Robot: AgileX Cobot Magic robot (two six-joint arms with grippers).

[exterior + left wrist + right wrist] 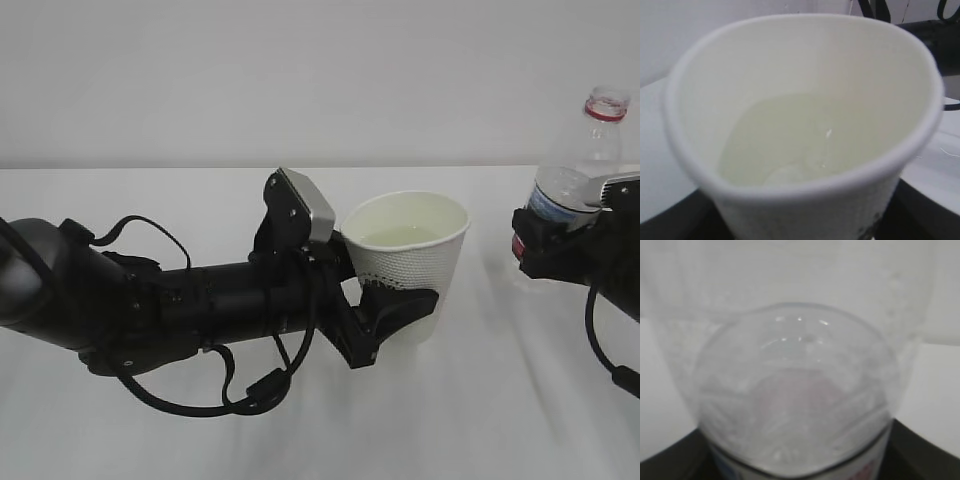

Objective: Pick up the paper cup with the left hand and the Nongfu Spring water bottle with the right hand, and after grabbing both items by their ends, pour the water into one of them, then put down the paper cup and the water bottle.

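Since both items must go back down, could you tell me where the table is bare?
Bare table lies in front, between the paper cup and the Nongfu Spring water bottle, and behind the left hand. The left arm crowds the left side.

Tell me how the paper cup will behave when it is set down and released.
The cup probably flexes easily: its rim looks pressed out of round in the left wrist view. The water fills it to about half or more, so it is likely fairly heavy. The left gripper clamps it low, so a slow release seems safest.
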